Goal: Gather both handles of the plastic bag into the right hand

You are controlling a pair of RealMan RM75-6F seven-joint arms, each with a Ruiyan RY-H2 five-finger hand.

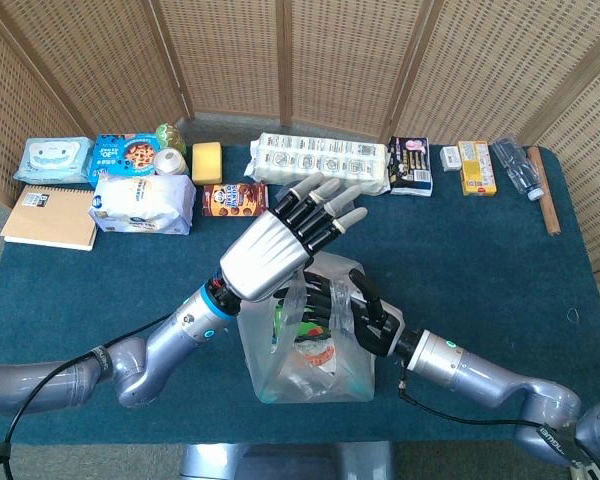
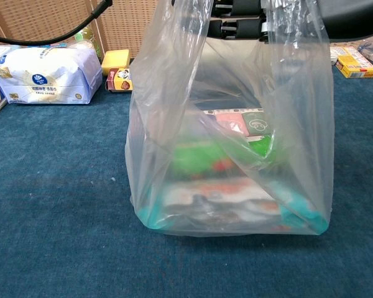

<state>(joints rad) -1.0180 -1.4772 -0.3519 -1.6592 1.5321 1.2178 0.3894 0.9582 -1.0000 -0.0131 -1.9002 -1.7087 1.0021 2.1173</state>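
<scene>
1. A clear plastic bag stands upright near the front middle of a dark blue surface, holding packets in green, red and white; their print is too blurred to read.
2. The right hand is dark and sits at the bag's top right edge with fingers hooked into the plastic there; whether both handles are in it cannot be told.
3. The left hand is silver and hovers above the bag, fingers spread apart, holding nothing.
4. Along the back of the surface lie a white tissue pack, a blue cookie packet, a brown notebook and a yellow box; no label is readable.
</scene>
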